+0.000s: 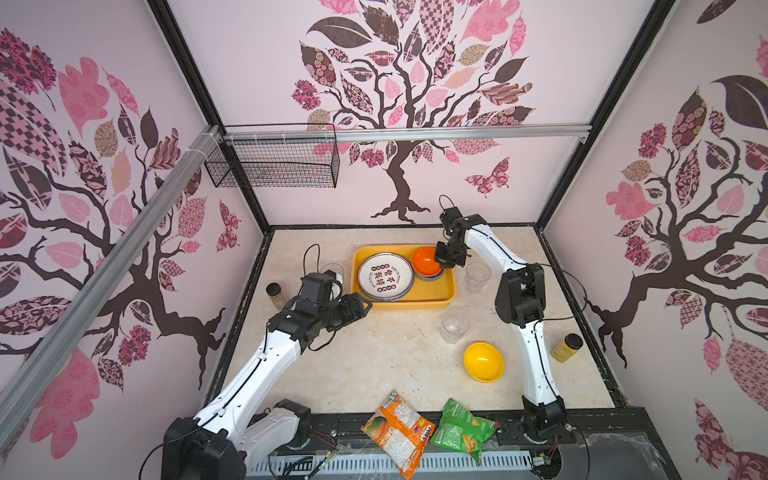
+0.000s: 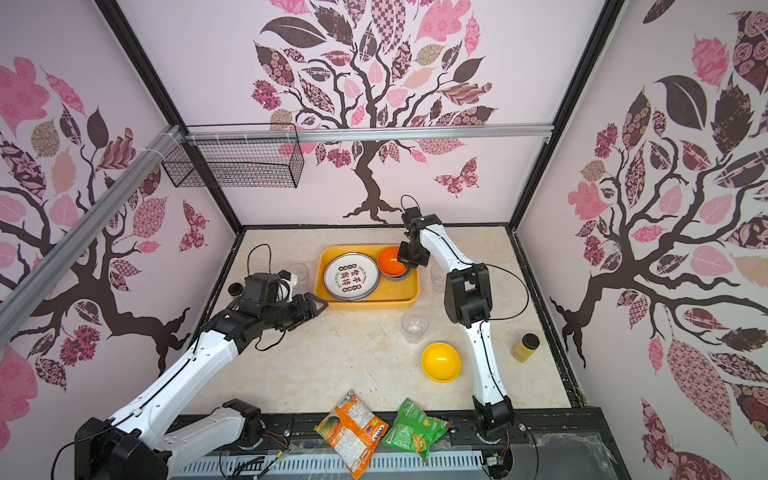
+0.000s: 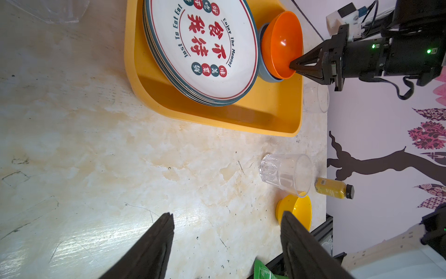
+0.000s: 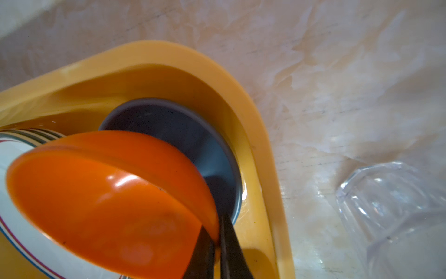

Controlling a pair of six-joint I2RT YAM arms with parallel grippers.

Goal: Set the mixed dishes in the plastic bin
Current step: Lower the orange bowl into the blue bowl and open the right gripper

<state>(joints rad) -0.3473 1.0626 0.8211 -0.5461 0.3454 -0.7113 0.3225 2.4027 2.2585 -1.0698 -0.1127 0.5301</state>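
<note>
Orange bowl (image 1: pixel 424 259) hangs tilted, pinched at its rim by the right gripper (image 3: pixel 292 65), over a blue bowl (image 4: pixel 188 135) inside the plastic bin (image 1: pixel 405 303), beside stacked plates (image 1: pixel 384 276). The left gripper (image 3: pixel 226 217) hovers spread and empty near the bin. A yellow bowl (image 1: pixel 484 361) and a clear cup (image 1: pixel 455 327) stand outside on the table (image 1: pixel 374 353).

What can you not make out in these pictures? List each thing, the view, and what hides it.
- Number of round white plates stacked in the shallow yellow-orange plastic bin: both top views, top plate covers the rest.
- The small blue bowl: a top view, mostly under the small orange bowl.
- The clear plastic cup: right wrist view, blurred, cut by the edge.
</note>
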